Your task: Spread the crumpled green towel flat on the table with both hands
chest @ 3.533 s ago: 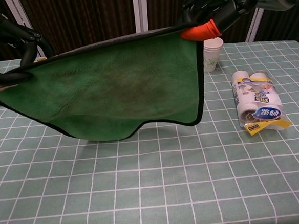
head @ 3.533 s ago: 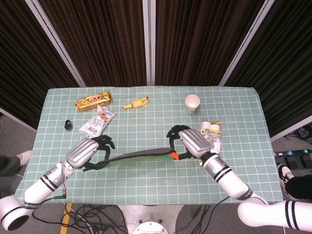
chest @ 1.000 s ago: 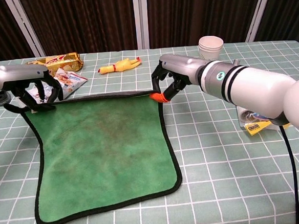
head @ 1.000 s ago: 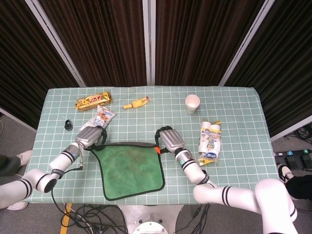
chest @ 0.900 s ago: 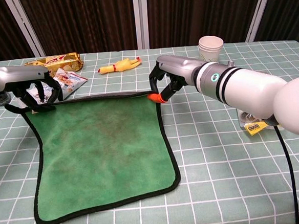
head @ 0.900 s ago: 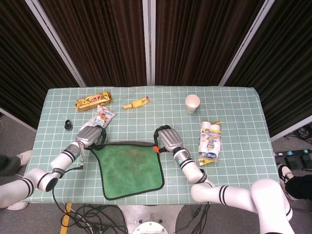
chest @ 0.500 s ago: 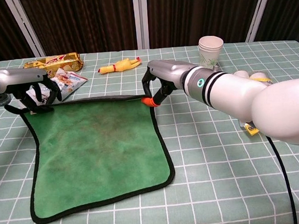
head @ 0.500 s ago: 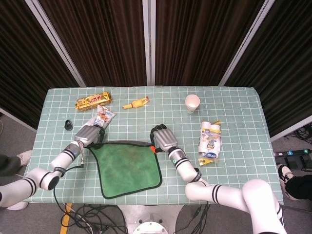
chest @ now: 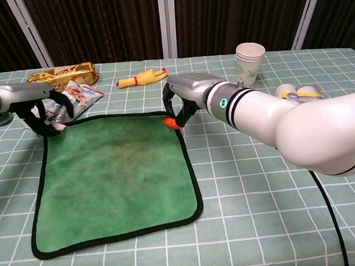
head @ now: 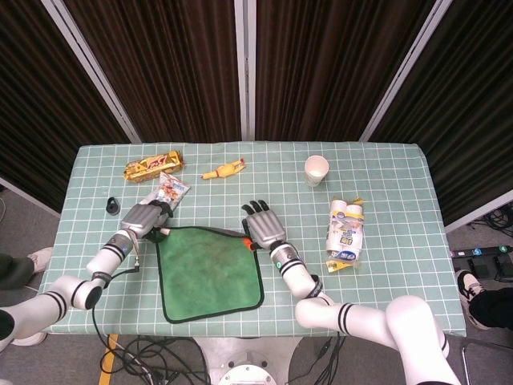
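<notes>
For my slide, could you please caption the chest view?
Both hands, left and right, at the far corners of the flat green towel.

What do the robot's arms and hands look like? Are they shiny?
Both arms are smooth glossy white tubes with black bands near the wrists. The right hand has a silver-grey shell, black fingers and one orange fingertip; a green light ring glows at its wrist. The left hand is silver-grey with black fingers, and a thin black cable trails along its arm.
</notes>
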`<act>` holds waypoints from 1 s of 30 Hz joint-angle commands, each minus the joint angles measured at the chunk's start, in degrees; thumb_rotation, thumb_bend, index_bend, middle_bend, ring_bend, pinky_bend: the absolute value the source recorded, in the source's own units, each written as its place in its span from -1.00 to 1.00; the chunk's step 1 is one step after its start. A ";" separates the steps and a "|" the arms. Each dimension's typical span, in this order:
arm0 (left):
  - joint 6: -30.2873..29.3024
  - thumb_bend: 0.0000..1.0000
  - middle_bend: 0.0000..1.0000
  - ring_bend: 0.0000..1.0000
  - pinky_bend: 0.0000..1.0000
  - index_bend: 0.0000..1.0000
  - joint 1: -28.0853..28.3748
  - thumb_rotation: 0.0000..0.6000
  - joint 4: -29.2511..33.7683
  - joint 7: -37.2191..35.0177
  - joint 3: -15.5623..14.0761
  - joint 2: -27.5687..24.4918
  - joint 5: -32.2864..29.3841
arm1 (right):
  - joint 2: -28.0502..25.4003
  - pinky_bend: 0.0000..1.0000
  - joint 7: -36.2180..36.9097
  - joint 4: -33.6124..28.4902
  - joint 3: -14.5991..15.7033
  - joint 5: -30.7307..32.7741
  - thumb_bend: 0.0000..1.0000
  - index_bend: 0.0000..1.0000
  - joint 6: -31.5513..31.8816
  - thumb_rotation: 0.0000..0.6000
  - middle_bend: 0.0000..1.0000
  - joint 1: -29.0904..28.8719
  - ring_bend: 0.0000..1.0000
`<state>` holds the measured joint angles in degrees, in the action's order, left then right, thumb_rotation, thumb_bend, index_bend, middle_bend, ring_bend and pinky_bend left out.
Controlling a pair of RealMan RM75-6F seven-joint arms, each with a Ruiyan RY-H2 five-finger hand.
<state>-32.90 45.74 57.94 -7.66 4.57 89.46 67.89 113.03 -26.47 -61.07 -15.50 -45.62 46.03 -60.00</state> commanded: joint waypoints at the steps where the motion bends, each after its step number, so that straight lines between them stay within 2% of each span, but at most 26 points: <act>1: -0.26 -0.64 -0.80 -0.85 -0.45 -0.54 -0.24 0.32 -0.58 0.54 0.35 0.54 -0.58 | 0.36 -0.98 -0.84 0.22 -0.40 0.53 -0.79 -1.00 -0.12 0.70 -0.92 -0.37 -1.00; 4: -0.67 -0.71 -0.86 -0.87 -0.47 -0.58 -0.56 -0.01 -0.98 0.97 0.55 0.91 -0.85 | 0.42 -1.00 -1.44 0.05 -0.58 0.59 -0.91 -1.00 0.04 0.66 -0.97 -0.46 -1.00; 6: -0.98 -0.73 -0.87 -0.88 -0.48 -0.59 -0.74 -0.13 -1.17 1.28 0.73 1.09 -1.01 | 0.47 -1.00 -1.76 0.08 -0.71 0.47 -0.96 -1.00 0.26 0.63 -0.99 -0.52 -1.00; 19: -4.46 -0.73 -0.89 -0.88 -0.48 -0.60 -2.03 -0.18 1.56 1.21 2.05 -0.75 0.05 | -0.13 -1.00 -3.49 -0.43 -1.19 -0.97 -1.00 -1.00 1.81 0.49 -1.00 -0.48 -1.00; 21: -5.19 -0.73 -0.89 -0.88 -0.48 -0.60 -2.50 -0.09 3.13 1.11 2.29 -2.15 0.05 | -1.68 -1.00 -3.60 -2.09 -1.31 -1.33 -1.00 -1.00 2.43 0.49 -1.00 0.06 -1.00; 22: -5.47 -0.73 -0.89 -0.88 -0.48 -0.60 -2.74 0.06 3.90 1.16 2.39 -2.88 -0.06 | -2.55 -1.00 -3.60 -3.22 -1.22 -1.77 -1.00 -1.00 3.03 0.50 -1.00 0.47 -1.00; 24: -6.51 -0.73 -0.89 -0.88 -0.48 -0.60 -3.58 0.43 5.98 1.64 2.63 -4.64 -0.77 | -5.37 -1.00 -3.55 -6.50 -0.82 -3.03 -0.95 -1.00 4.77 0.52 -1.00 1.88 -1.00; 26: -8.53 -0.73 -0.89 -0.88 -0.48 -0.60 -4.87 0.91 8.36 2.82 2.90 -6.26 -1.94 | -8.99 -1.00 -3.11 -10.34 -0.46 -4.21 -0.80 -1.00 6.20 0.53 -0.96 3.55 -1.00; 28: -10.65 -0.73 -0.89 -0.88 -0.48 -0.60 -6.17 1.00 10.81 3.97 3.33 -7.72 -3.41 | -12.49 -0.98 -2.49 -13.91 0.17 -5.50 -0.66 -0.96 7.54 0.56 -0.87 5.35 -0.98; 30: -13.58 -0.71 -0.89 -0.88 -0.48 -0.60 -7.76 1.00 13.71 5.91 3.61 -9.44 -4.89 | -16.66 -0.93 -1.44 -18.04 1.48 -7.77 -0.54 -0.79 9.58 0.62 -0.78 7.87 -0.91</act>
<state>-43.84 39.77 68.98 -3.66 7.67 81.99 64.75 101.19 -29.16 -74.29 -15.48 -50.60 52.83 -55.38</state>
